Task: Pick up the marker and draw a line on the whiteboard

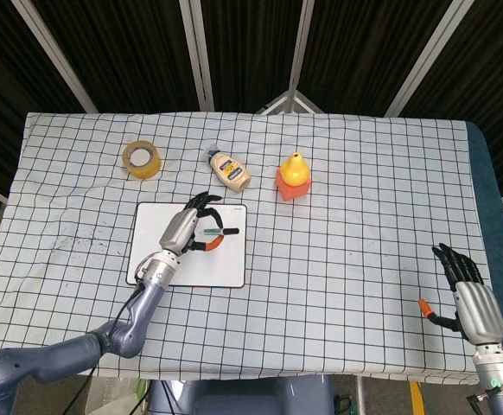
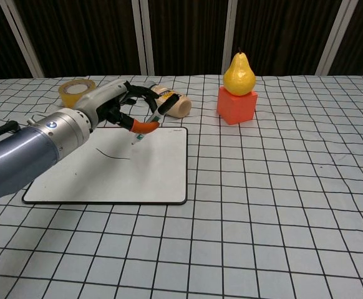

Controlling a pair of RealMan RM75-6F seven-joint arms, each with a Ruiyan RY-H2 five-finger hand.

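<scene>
The whiteboard (image 1: 221,266) (image 2: 138,177) lies flat on the checked cloth, left of centre, with a short dark line (image 2: 111,154) drawn on its left half. My left hand (image 1: 189,229) (image 2: 114,104) hovers over the board's upper right part and pinches the marker (image 1: 218,232) (image 2: 157,114) between thumb and fingers. The marker is tilted, tip down and close to the board; whether it touches I cannot tell. My right hand (image 1: 468,298) hovers near the table's front right corner, fingers spread, holding nothing.
Behind the board are a roll of tape (image 1: 140,158) (image 2: 75,91), a lying mayonnaise bottle (image 1: 229,169) (image 2: 173,103) and a yellow pear on an orange cube (image 1: 293,178) (image 2: 238,87). The table edge runs close to my right hand.
</scene>
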